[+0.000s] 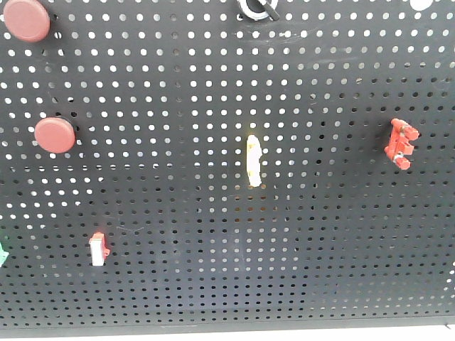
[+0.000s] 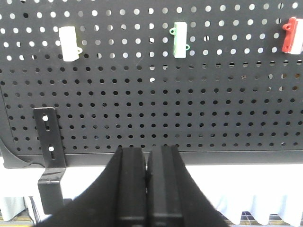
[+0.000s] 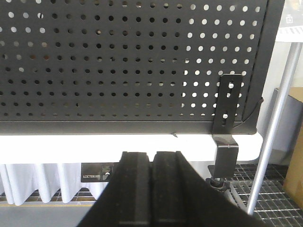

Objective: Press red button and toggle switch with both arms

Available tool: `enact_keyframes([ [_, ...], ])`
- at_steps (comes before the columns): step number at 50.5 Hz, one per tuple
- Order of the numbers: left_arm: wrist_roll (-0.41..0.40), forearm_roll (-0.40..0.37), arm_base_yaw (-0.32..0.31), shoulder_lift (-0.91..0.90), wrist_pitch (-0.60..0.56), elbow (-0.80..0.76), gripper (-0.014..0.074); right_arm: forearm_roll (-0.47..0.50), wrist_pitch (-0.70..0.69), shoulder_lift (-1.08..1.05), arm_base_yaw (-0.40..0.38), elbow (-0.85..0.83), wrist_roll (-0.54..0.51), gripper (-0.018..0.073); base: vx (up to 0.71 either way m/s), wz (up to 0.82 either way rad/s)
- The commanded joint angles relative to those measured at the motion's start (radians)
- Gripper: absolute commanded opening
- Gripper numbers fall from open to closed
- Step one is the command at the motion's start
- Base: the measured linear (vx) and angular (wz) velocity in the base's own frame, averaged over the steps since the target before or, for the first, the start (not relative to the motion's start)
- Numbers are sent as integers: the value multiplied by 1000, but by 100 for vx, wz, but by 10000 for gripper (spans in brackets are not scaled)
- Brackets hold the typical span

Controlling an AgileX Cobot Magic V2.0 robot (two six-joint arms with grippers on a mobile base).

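Observation:
In the front view two alike round dull-red buttons sit on the black pegboard (image 1: pixel 213 270): one red button (image 1: pixel 55 135) at mid left, the other (image 1: pixel 26 20) at the top left corner. The toggle switch (image 1: pixel 257 8), black with a silvery ring, is cut off by the top edge. Neither gripper shows in the front view. My left gripper (image 2: pixel 147 153) is shut and empty, low before the pegboard's bottom edge. My right gripper (image 3: pixel 151 158) is shut and empty, below the board's lower right part.
On the board are a slim yellow lever (image 1: pixel 253 161), a red ribbed piece (image 1: pixel 400 143), a red-and-white rocker (image 1: pixel 98 249), also in the left wrist view (image 2: pixel 292 36), a white rocker (image 2: pixel 69 43) and a green one (image 2: pixel 180 39). Black brackets (image 2: pixel 49 156) (image 3: pixel 227 118) clamp the board. A metal pole (image 3: pixel 272 127) stands at the right.

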Motion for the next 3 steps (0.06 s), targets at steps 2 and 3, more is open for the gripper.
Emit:
enact_keyframes([
  [2,-8,-11,-2,-6,-78,33,1,-3,-77,-9,-5,11,-5,0,0,0],
  [3,-8,-11,-2,-6,-78,33,1,-3,-77,-9,-5,11,-5,0,0,0],
])
